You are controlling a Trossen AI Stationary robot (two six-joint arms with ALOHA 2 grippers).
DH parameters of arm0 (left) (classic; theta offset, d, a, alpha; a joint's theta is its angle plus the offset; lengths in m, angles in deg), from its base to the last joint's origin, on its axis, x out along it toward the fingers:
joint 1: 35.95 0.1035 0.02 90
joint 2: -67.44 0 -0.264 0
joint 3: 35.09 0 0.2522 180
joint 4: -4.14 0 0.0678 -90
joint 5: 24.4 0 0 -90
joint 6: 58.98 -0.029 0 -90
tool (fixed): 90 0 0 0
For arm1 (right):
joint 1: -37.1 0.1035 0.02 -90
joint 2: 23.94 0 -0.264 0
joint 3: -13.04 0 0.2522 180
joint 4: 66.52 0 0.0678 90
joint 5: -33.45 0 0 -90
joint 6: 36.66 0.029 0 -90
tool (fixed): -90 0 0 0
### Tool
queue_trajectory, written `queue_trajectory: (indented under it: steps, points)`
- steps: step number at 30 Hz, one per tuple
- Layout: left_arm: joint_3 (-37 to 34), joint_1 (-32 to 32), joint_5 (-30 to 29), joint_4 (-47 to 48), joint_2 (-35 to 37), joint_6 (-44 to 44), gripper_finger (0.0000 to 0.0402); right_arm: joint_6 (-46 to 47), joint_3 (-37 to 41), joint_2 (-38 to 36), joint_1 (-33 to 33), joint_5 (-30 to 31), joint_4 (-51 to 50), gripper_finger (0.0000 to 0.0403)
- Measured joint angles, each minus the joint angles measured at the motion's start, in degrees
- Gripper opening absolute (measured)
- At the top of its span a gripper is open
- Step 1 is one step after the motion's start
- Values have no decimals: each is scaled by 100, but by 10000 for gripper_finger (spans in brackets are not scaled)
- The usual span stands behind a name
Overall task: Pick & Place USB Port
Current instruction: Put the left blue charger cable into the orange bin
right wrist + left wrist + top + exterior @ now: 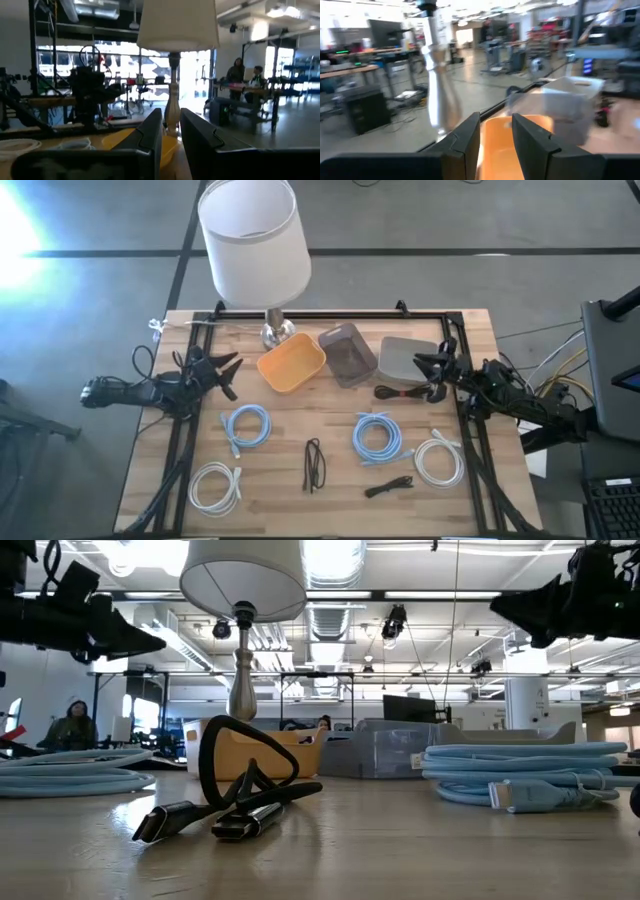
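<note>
Lower centre of the high view: black USB cable (314, 464), a second black cable (389, 486), white coils, blue coils. Mid-frame: left gripper (226, 373), fingers slightly apart, empty; right gripper (424, 363), fingers slightly apart, empty. Beyond: orange bin (292, 365), grey bins, lamp (255, 242).

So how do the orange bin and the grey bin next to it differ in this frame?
The orange bin is opaque orange with rounded corners; the grey bin is see-through smoky grey and more boxy. The orange bin sits right by the lamp base, while the grey bin lies farther toward the right gripper. In the high view the orange bin looks somewhat wider. Both sit open side up, turned at an angle, and look empty.
</note>
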Motion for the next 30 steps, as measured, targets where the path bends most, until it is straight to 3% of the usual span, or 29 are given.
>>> queue_trajectory:
  steps: [7,13,24,30]
  points:
    - [151,-1,1303,-993,0,-46,117,320,-43,7,0,-369,1159,66]
    - [911,-1,1877,-608,-224,87,117,532,-656,381,1,-672,1147,84]
    - [2543,-1,1751,1430,-1575,201,117,-140,-2467,2484,0,-668,-943,156]
    - [3071,-1,1503,2455,-2470,406,137,-210,-2986,3662,0,-663,-1286,177]
